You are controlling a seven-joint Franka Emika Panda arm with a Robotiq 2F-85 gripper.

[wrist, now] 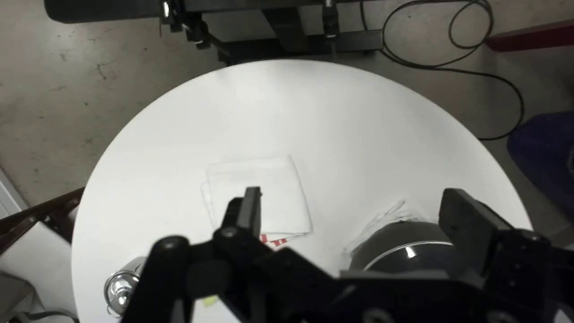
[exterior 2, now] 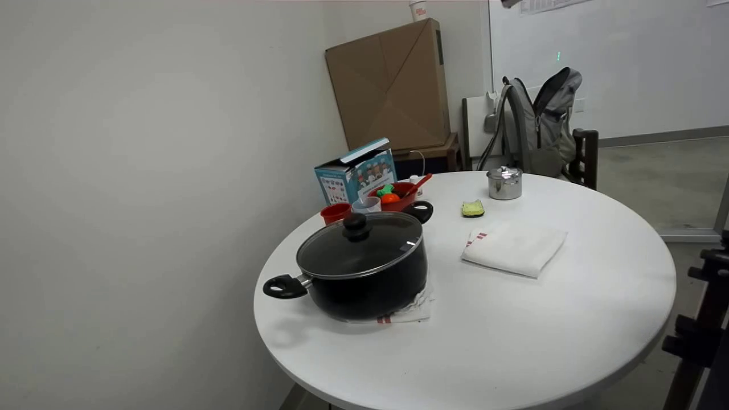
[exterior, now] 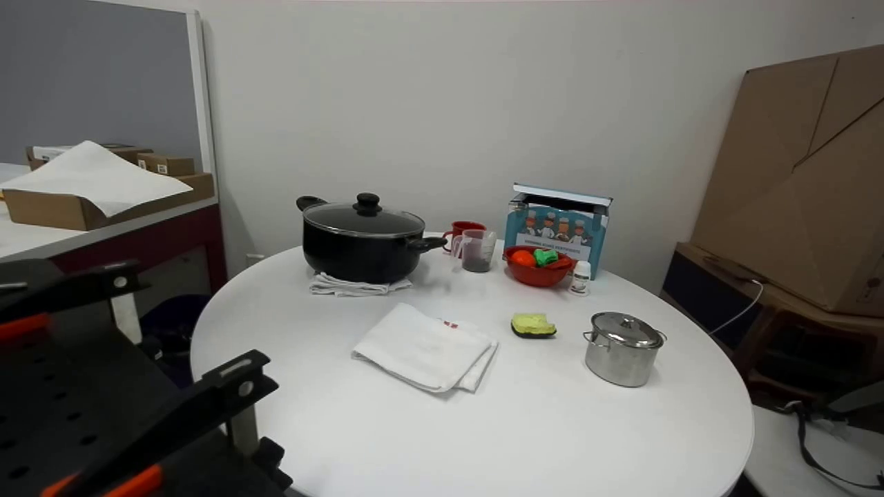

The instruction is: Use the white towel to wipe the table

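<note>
1. In the wrist view, bare white surface is stretching from the towel to the upper rim of the round table, and on toward the right rim.
2. The black pot is sitting on another folded cloth, one handle reaching close to the table's edge.
3. The gripper is hanging above the table, its jaws standing wide apart.
4. The towel is lying flat and folded near the middle of the table, between the black pot and the small metal pot, with a sponge resting near it; its layers are fanning slightly and red marks are showing along one edge.
5. The blue box is carrying cartoon cooks above lettering too small to read.
6. In an exterior view, red print is showing on a white cup above a carton, also unreadable.
</note>
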